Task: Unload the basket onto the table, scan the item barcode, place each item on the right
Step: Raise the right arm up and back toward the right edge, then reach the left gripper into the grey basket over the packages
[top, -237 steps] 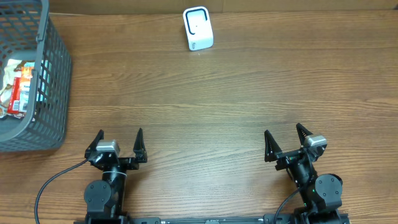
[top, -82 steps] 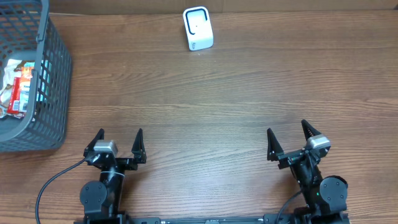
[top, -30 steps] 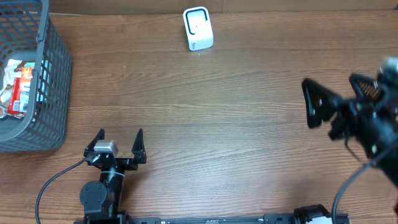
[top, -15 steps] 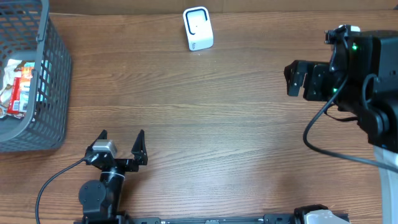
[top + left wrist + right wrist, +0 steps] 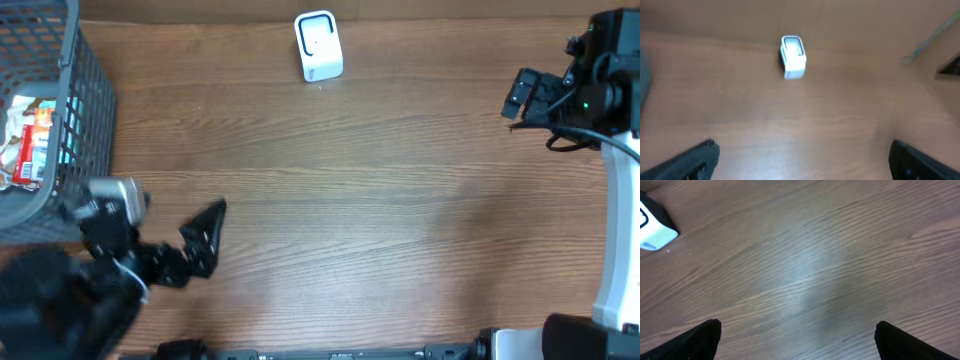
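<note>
Left gripper (image 5: 802, 146) has its jaws spread wide, one dark finger (image 5: 695, 160) in each lower corner of the left wrist view, and only bare wood shows between them. From overhead the left arm (image 5: 70, 290) is a blurred dark mass in the near left corner of the table (image 5: 350, 200), with one finger pointing towards the middle of the tabletop. The gripper holds and touches nothing.

Beyond the arm, at the far left edge, stands a grey mesh basket (image 5: 90, 120). The task's thing, a red and white packet (image 5: 32, 145), lies inside it among other wrappers, well apart from both grippers. Its barcode is too small to make out.

Further right, near the far edge and roughly in the middle, a small white scanner (image 5: 319, 45) stands upright on the wood, its framed window facing the near edge. It appears blurred in the left wrist view and is cut off at the top left corner of the right wrist view.

Right gripper (image 5: 797, 326) is at the far right of the table, raised above the surface, jaws likewise splayed, with nothing but wood grain between the fingertips. The right arm (image 5: 610, 250) runs along the right edge in the overhead view.
</note>
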{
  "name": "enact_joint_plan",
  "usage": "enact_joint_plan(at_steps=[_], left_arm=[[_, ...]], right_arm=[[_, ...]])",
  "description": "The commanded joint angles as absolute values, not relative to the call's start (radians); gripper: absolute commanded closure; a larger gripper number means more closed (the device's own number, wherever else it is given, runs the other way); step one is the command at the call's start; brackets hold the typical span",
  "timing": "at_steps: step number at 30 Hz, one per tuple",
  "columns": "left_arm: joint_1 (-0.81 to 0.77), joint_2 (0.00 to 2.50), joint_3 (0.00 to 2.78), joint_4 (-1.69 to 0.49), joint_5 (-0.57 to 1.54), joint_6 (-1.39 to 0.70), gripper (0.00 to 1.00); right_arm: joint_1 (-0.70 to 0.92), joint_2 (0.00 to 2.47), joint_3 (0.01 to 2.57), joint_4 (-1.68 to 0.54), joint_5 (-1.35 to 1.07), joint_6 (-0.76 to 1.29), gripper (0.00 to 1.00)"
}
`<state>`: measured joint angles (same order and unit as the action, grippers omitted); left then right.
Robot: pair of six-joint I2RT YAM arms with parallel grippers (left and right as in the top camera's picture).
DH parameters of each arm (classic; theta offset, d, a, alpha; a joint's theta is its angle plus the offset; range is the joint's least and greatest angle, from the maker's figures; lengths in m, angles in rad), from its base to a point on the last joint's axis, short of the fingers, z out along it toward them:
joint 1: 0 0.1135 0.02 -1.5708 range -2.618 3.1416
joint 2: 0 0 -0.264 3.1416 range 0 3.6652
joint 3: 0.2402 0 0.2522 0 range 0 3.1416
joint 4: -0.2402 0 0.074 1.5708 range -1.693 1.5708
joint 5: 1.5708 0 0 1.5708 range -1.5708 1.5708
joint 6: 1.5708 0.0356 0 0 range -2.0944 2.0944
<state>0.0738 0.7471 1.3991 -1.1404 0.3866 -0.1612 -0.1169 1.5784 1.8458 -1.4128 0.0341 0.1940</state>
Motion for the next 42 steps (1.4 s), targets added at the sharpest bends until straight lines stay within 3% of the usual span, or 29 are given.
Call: enact_joint_plan(at_steps=[1,6,15,20,26,34,42], left_arm=[[0.078,1.060,1.856,-1.402,0.352,0.002,0.01],[0.078,1.348,2.243,-1.557,0.326,0.004,0.00],[0.080,1.548,2.268,-1.511,0.290,0.061,0.00],[0.099,1.570,2.268,-1.430,0.078,0.042,0.00],[0.351,1.576,2.269,-1.352,-0.165,0.027,0.01],[0.596,1.644,2.267,-1.361,-0.126,0.073,0.00],[0.643,1.771,2.267,-1.361,-0.041,0.183,0.00]], right_arm=[[-0.118,1.585,1.864,-1.409,0.044,0.205,0.00],[-0.118,1.585,1.864,-1.409,0.044,0.205,0.00],[-0.118,1.585,1.864,-1.409,0.044,0.205,0.00],[-0.118,1.585,1.864,-1.409,0.044,0.205,0.00],[-0.118,1.585,1.864,-1.409,0.044,0.205,0.00],[-0.118,1.585,1.864,-1.409,0.044,0.205,0.00],[-0.118,1.585,1.864,-1.409,0.044,0.205,0.00]])
